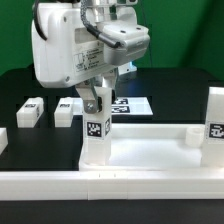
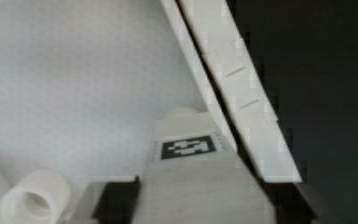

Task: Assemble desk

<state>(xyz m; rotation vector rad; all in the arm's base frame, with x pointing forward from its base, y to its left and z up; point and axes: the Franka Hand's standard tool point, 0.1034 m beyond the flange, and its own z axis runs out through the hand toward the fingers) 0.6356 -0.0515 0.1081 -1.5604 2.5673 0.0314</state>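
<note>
Bright, even light fell from above in the exterior view, so the white tabletop and the arm's casing came close to washing out, while the black bench read deep and matt. Faint grey shading lay inside the tabletop beside the upright leg. That picture was small and slightly soft. The wrist view was dimmer, greyer and blurred throughout: the leg's tag was smeared, and the fingers of the gripper were dark, unfocused shapes
</note>
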